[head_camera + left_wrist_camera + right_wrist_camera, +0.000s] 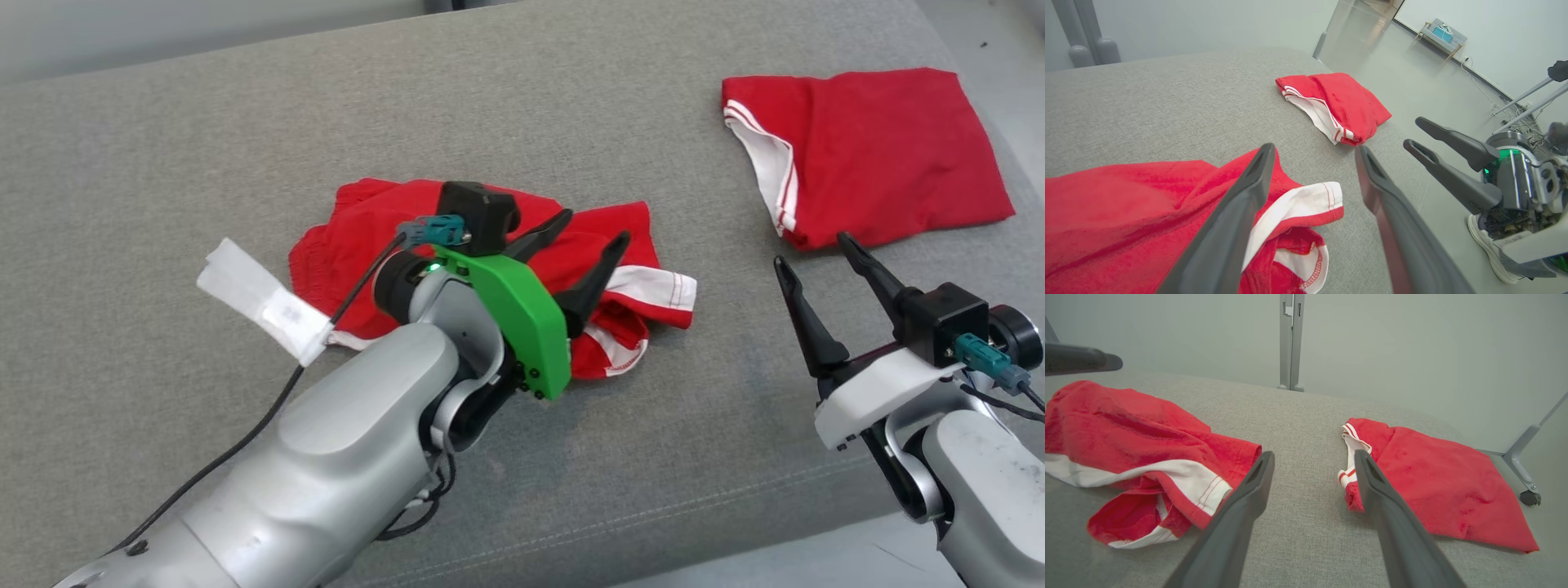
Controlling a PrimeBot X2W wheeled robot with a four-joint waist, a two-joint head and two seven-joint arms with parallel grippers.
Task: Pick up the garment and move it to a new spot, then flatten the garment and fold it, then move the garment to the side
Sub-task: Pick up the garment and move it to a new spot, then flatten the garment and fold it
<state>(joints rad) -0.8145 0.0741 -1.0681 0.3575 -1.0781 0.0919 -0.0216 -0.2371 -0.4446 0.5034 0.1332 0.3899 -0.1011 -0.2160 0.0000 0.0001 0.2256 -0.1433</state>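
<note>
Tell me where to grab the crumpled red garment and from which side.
Probably the white-banded hem flap at the right end of the crumpled garment: it sticks out loose from the heap as a thin edge, with bare grey cushion beside it. Come down from above with the left hand, which hovers open over that end; the middle is thick bunched folds.

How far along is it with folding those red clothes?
The folded garment at the right looks done. The crumpled garment lies loose under the open left gripper; the right gripper is open too. Flattening, folding and moving it aside remain.
</note>
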